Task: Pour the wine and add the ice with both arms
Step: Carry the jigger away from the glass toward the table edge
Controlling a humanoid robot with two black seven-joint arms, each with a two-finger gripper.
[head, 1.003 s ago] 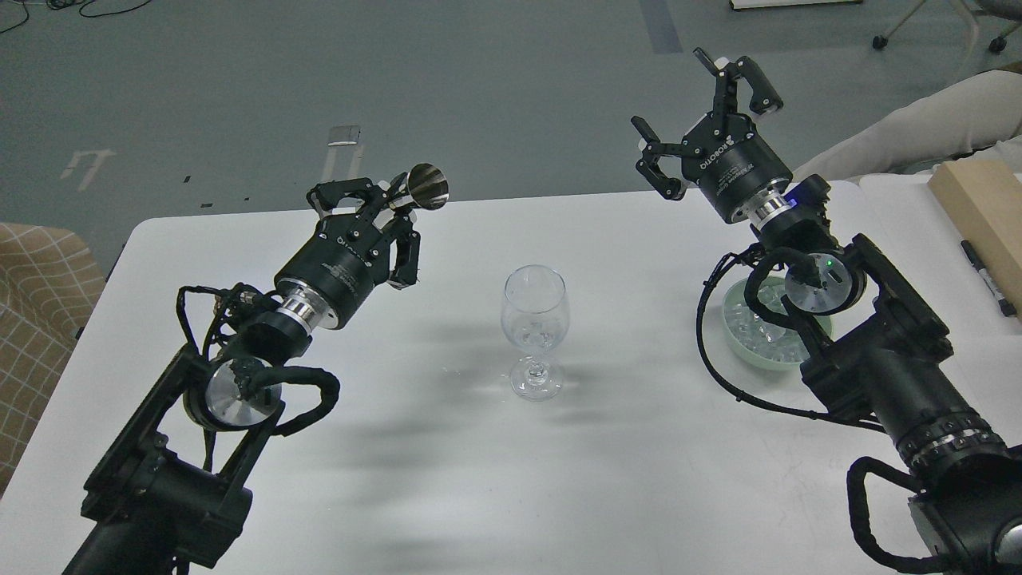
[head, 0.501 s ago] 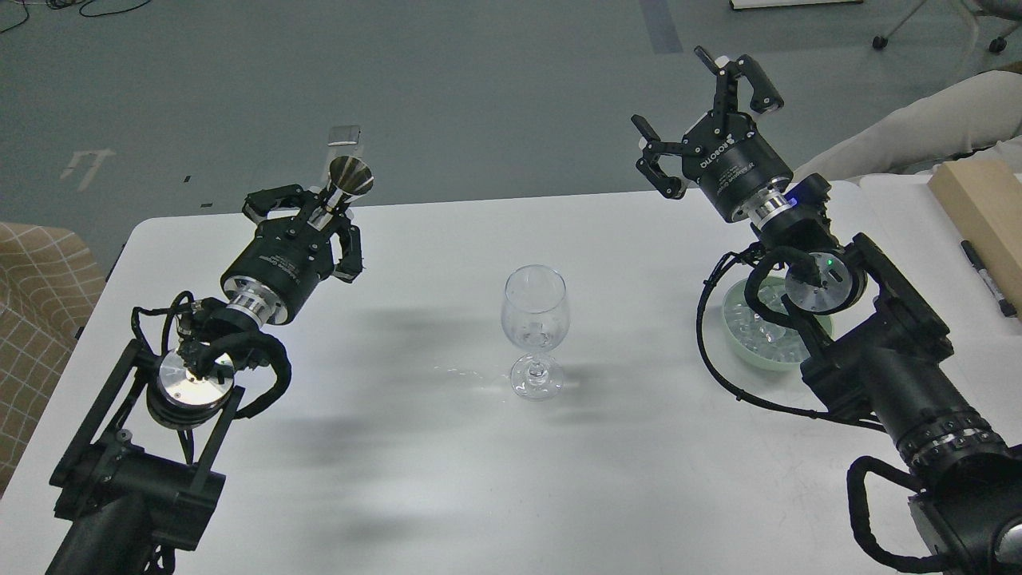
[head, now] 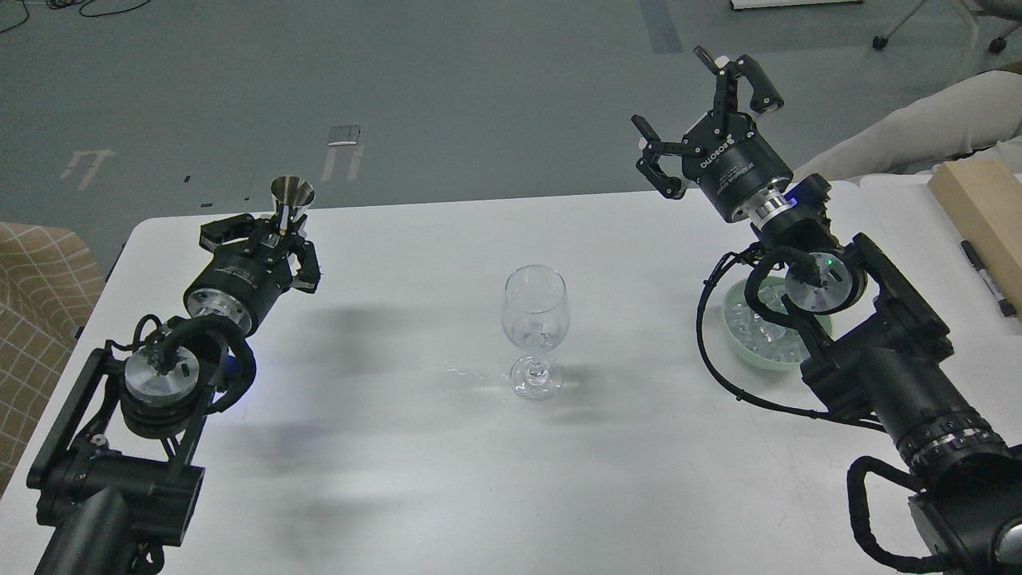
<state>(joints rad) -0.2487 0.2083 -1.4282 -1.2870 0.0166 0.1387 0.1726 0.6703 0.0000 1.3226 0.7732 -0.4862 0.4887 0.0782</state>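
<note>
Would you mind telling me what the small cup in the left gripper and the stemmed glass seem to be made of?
The cup looks like polished metal, probably steel: silvery with a mirror sheen. The stemmed glass appears to be clear glass, though clear plastic is possible: the table shows through it, with bright glints.

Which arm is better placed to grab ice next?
Right. The right gripper is open and empty, its arm above the bowl of ice; the left gripper holds a metal cup.
</note>
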